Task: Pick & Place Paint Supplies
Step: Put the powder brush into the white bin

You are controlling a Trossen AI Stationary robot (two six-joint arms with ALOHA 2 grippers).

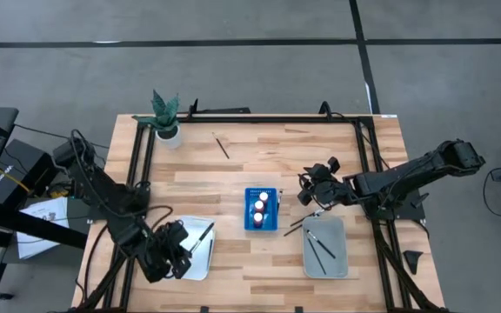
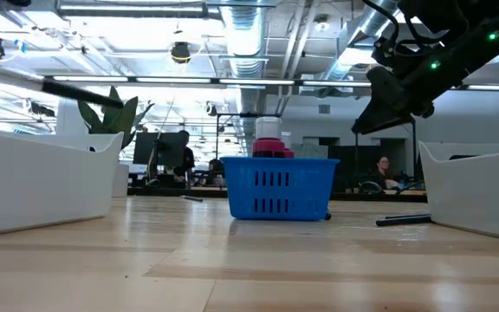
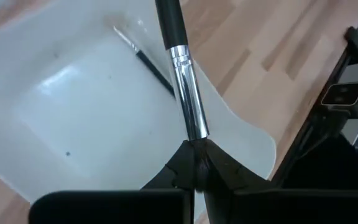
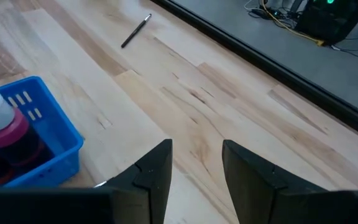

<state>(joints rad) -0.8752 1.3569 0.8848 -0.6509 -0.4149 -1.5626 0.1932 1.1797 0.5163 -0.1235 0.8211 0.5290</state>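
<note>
Over the white tray (image 3: 61, 106): left pincer (image 3: 194, 163) clamped on a brush (image 3: 182, 68).
Brush axis runs straight out from fingertips, tray directly beneath; right pincer (image 4: 196, 163) half-spread, empty, beside the blue rack (image 4: 48, 134).

Light wooden slatted surface (image 1: 233, 169) with black frame rails. Blue square plastic rack (image 1: 262, 209) at centre, holding red paint bottles (image 1: 261, 207) with white caps. White rectangular tray (image 1: 197, 256) near left, one thin dark brush (image 1: 202, 236) across it; left end effector (image 1: 174, 252) over its edge. Grey rectangular tray (image 1: 325, 247) near right, holding dark brushes (image 1: 318, 244). Right end effector (image 1: 313, 186) between rack and grey tray. Loose brush (image 1: 222, 146) far side. Small potted green plant (image 1: 166, 117) at far left corner.
</note>
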